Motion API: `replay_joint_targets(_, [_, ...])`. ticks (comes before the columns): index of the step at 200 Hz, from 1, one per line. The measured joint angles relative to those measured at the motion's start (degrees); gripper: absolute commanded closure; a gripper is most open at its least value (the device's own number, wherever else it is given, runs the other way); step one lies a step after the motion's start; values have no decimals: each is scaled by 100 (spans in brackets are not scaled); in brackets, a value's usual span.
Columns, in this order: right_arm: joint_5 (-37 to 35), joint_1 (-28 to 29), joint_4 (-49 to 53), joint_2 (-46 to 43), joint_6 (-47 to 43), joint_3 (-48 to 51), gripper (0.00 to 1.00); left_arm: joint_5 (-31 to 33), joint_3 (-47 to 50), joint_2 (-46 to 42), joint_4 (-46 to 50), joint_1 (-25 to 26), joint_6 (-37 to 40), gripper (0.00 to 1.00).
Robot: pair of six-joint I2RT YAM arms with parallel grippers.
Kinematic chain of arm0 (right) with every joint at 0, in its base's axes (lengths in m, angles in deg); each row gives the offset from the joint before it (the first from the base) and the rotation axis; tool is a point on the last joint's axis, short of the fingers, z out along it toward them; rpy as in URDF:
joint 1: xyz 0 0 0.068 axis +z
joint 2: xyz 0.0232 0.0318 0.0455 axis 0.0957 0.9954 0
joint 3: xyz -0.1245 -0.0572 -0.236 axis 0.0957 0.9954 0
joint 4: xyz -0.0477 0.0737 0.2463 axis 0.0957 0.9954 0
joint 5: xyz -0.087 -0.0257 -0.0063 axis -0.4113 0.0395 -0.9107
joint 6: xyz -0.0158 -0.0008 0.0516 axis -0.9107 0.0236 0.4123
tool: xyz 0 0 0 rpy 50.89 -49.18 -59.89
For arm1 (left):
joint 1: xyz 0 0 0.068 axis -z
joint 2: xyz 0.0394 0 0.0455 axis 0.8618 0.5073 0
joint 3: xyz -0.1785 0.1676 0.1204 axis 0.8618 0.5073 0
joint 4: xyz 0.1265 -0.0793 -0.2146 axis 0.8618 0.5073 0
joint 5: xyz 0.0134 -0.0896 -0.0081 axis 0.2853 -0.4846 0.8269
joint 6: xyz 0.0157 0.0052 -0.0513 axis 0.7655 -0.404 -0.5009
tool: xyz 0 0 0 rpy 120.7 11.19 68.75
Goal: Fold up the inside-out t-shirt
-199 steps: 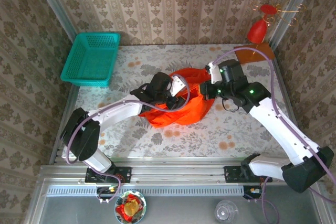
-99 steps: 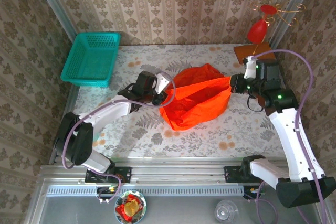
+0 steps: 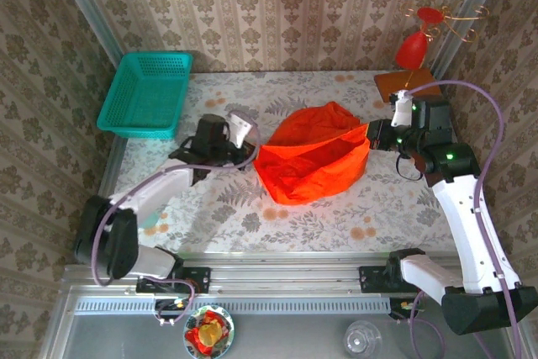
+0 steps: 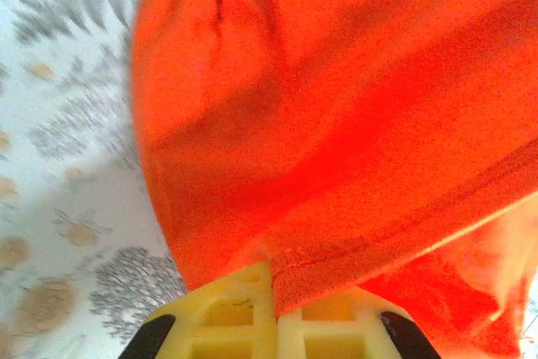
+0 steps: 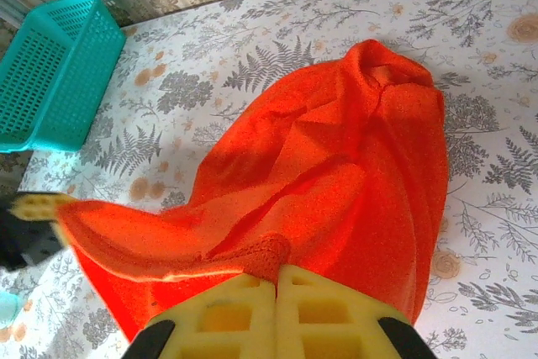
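Orange t-shirt (image 3: 315,161), centre-right in the top view, now is partly lifted off the tabletop (image 3: 218,208) between the left tool (image 3: 250,154), just clamped on its hem, and the right tool (image 3: 372,134) pinching the opposite edge, so spreading for the fold looks underway.

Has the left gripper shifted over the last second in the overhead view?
Yes. The left gripper, shut on the edge of the t-shirt, has travelled leftward, ending closer to the teal basket.
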Motion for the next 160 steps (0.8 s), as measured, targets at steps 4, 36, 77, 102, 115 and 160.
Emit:
replay_joint_targets(4, [4,0,0,-15,0,0,98,-52,-17,-142,9,-74,-22,100])
replay_joint_targets(36, [63,0,-7,-358,-2,-133,100,-514,-761,-1106,166,-647,-155,100])
replay_joint_targets(77, [258,0,-577,-1248,114,-664,100,-966,-2651,-1655,625,-863,-229,100])
replay_joint_targets(102, [485,0,-1281,-1569,330,-1049,100,-944,-3934,-1561,1075,-879,-269,100])
replay_joint_targets(115, [555,0,-1585,-1582,422,-1239,100,-879,-4354,-1456,1213,-894,-297,100])
replay_joint_targets(160, [592,0,-1971,-962,605,-1641,100,-616,-5088,-645,1440,-1025,-455,100])
